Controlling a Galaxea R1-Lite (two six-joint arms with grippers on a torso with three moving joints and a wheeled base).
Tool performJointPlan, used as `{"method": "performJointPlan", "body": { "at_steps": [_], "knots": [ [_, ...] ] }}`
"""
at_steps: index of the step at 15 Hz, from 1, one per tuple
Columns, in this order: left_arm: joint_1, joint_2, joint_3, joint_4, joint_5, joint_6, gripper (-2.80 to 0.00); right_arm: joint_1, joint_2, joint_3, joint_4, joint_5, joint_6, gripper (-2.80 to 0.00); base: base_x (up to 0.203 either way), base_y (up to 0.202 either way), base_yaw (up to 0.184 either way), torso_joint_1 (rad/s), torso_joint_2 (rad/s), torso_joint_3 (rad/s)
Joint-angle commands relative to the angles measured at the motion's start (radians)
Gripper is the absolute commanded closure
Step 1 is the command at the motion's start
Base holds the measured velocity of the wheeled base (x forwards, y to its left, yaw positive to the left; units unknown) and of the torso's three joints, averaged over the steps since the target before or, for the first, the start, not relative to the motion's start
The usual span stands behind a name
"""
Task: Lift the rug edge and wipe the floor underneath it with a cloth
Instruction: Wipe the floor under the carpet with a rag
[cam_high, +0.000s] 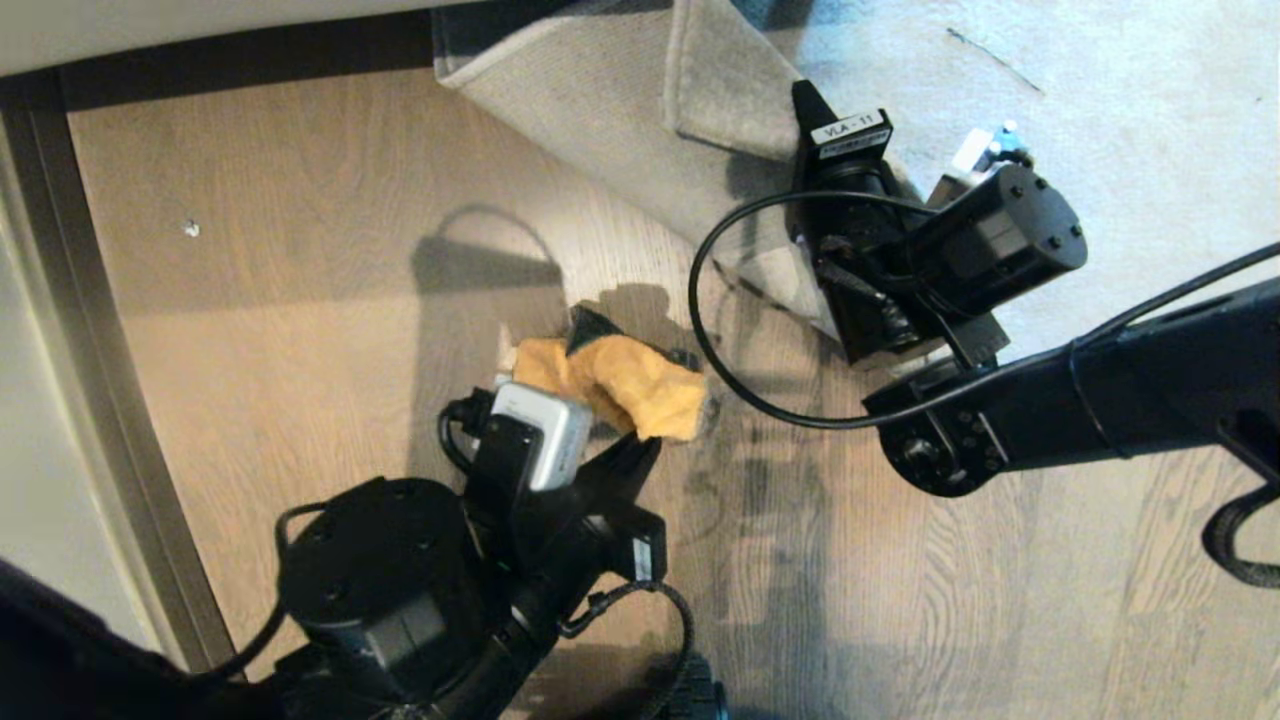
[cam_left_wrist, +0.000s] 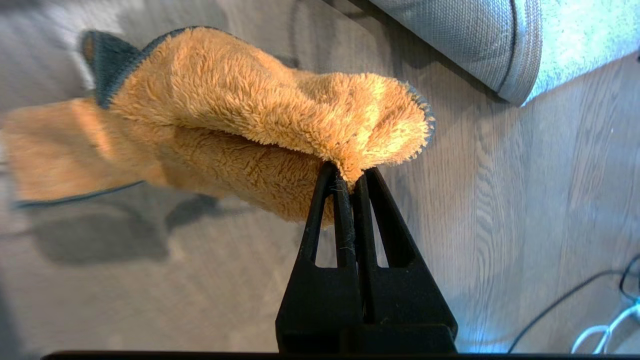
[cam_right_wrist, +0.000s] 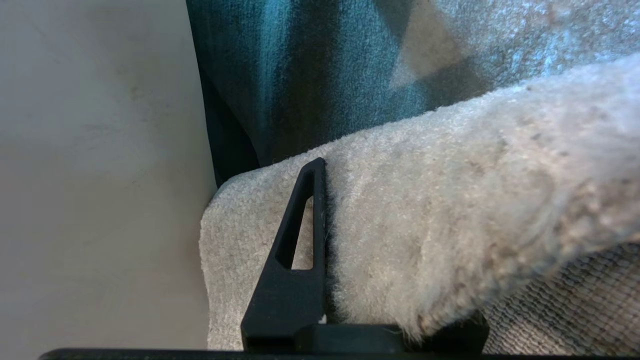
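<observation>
On the floor, head view: right tool (cam_high: 812, 112) holds the rug edge (cam_high: 700, 100) folded back, woven backing up; left tool (cam_high: 640, 445) carries the cloth (cam_high: 620, 380) over bare floor (cam_high: 300, 300) beside the fold.
Left wrist view: left tool (cam_left_wrist: 350, 175) pinched together on the cloth (cam_left_wrist: 250, 110); rug edge (cam_left_wrist: 500, 60) nearby.
Right wrist view: right tool (cam_right_wrist: 330, 210) clamped on the rug edge (cam_right_wrist: 450, 210), one finger hidden.
Step in hand: wiping, apparently.
Next move: press cloth down, sweep toward the fold.
</observation>
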Motion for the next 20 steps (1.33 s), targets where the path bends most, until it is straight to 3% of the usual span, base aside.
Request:
{"method": "performJointPlan", "body": {
  "at_steps": [1, 5, 10, 15, 20],
  "knots": [
    [-0.004, 0.125, -0.001, -0.088, 0.005, -0.001, 0.00, 0.000, 0.000, 0.002, -0.046, -0.002, 0.006, 0.00, 0.000, 0.000, 0.000, 0.000, 0.00, 0.000],
    [0.016, 0.179, -0.018, -0.122, 0.010, -0.005, 0.00, 0.000, 0.000, 0.003, -0.046, -0.003, 0.004, 0.00, 0.000, 0.000, 0.000, 0.000, 0.00, 0.000],
    [0.042, 0.272, -0.165, -0.122, 0.015, -0.004, 0.00, 0.000, 0.014, 0.001, -0.047, -0.005, 0.004, 0.00, 0.000, 0.000, 0.000, 0.000, 0.00, 0.000],
    [0.049, 0.378, -0.313, -0.122, 0.071, -0.023, 0.00, 0.000, 0.014, 0.001, -0.046, -0.006, 0.003, 0.00, 0.000, 0.000, 0.000, 0.000, 0.00, 0.000],
    [0.118, 0.419, -0.404, -0.122, 0.100, -0.024, 0.00, 0.000, 0.014, 0.004, -0.046, -0.008, 0.001, 0.00, 0.000, 0.000, 0.000, 0.000, 0.00, 0.000]
  ]
}}
